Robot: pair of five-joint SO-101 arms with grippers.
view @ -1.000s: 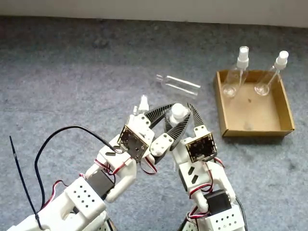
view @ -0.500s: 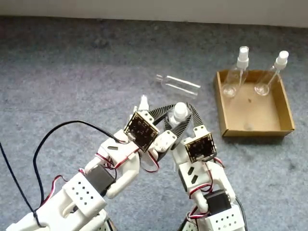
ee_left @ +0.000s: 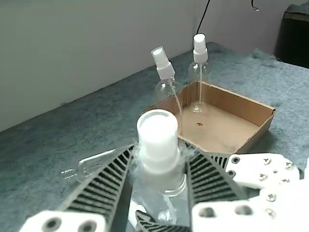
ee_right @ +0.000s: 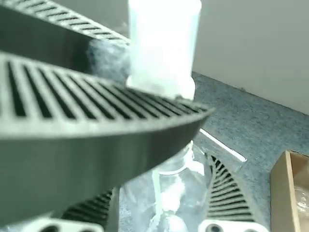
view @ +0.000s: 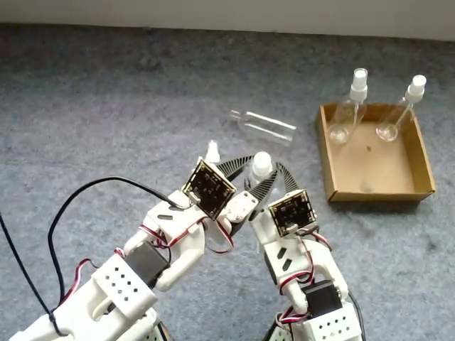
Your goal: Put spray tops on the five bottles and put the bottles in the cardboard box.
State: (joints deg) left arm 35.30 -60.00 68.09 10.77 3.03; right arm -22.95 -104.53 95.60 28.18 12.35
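The grey bench [view: 106,106] had a rough, carpet-like surface. Two white arms rose from its near edge, the left arm [view: 163,249] with a black cable and the right arm [view: 298,263] just beside it. Both pointed to the middle of the bench and met there.

The cardboard box [view: 373,193] lay open toward the far right corner of the bench, well apart from the arms. Two bottles [view: 348,117] [view: 398,117] leaned against its far wall, each one clear and with a white spray top on its neck.

A third bottle [ee_left: 159,179] stood upright near the middle of the bench, between the two pincers. It was clear and carried a white top [ee_left: 157,140]. The left pincer [ee_left: 159,157] was closed around the top of this bottle, and its black ribbed fingers [ee_left: 106,179] touched it on both sides. The right pincer [view: 274,177] was at the same bottle from the other side, holding it lower down, by its clear body.

A fourth bottle [view: 266,126] lay on its side between the arms and the far edge, with a bare neck. A small spray top [view: 212,150] stood alone on the bench, just beside the left pincer.
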